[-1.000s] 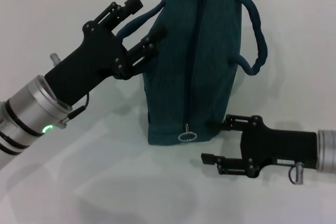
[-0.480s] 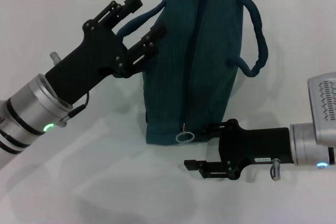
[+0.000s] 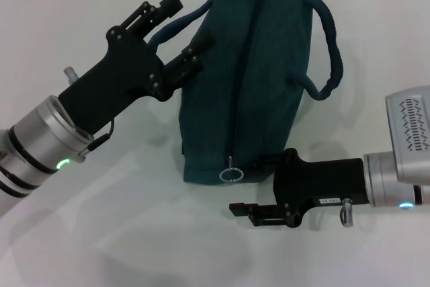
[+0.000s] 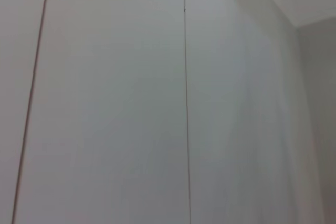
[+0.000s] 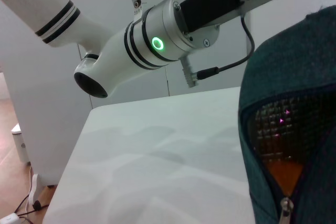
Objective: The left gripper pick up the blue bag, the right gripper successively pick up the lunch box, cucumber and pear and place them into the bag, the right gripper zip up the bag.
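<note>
The blue bag point(image 3: 269, 78) stands upright on the white table, its top zipper seam running down to a metal ring pull point(image 3: 230, 174) at the near end. My left gripper point(image 3: 185, 26) is open at the bag's upper left, with one loop handle point(image 3: 176, 26) passing between its fingers. My right gripper point(image 3: 247, 186) lies open low at the bag's near end, its upper finger against the bag's bottom corner, just right of the ring. In the right wrist view the bag point(image 5: 294, 103) shows a gap in the zipper with something orange point(image 5: 283, 174) inside. Lunch box, cucumber and pear are hidden.
White table point(image 3: 134, 233) all around the bag. The second loop handle point(image 3: 329, 45) hangs off the bag's right side. The left arm's silver wrist with its green light point(image 5: 157, 43) reaches across above the table in the right wrist view. The left wrist view shows only a wall.
My right gripper has moved left along the bag's near end, closer to the ring pull. The bag's bottom has shifted slightly left. The left gripper has stayed in place.
</note>
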`<control>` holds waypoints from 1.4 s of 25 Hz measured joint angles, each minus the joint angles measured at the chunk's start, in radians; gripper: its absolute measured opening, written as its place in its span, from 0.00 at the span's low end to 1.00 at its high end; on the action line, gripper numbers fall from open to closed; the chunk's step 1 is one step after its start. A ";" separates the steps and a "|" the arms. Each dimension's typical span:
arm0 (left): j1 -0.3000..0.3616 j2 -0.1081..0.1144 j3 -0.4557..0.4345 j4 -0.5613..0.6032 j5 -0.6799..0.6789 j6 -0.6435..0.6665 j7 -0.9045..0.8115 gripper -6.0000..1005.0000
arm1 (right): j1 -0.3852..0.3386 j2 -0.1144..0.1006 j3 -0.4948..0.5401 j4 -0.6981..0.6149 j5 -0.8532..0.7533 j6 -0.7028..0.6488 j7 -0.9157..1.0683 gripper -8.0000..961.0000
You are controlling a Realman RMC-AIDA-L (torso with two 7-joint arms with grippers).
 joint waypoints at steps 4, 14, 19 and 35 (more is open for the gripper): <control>-0.002 0.000 0.001 0.000 0.000 0.003 0.001 0.70 | 0.019 0.000 -0.033 -0.001 0.001 0.002 0.000 0.62; -0.004 0.000 -0.003 0.000 0.000 0.007 0.002 0.70 | 0.034 0.000 -0.079 -0.013 0.048 0.058 -0.005 0.62; -0.009 0.000 -0.006 0.000 0.000 0.006 0.006 0.70 | 0.036 0.000 -0.126 -0.048 0.058 0.095 -0.019 0.62; -0.052 -0.004 -0.001 -0.082 -0.111 -0.001 0.089 0.70 | -0.001 0.000 -0.159 -0.054 0.290 0.163 -0.289 0.16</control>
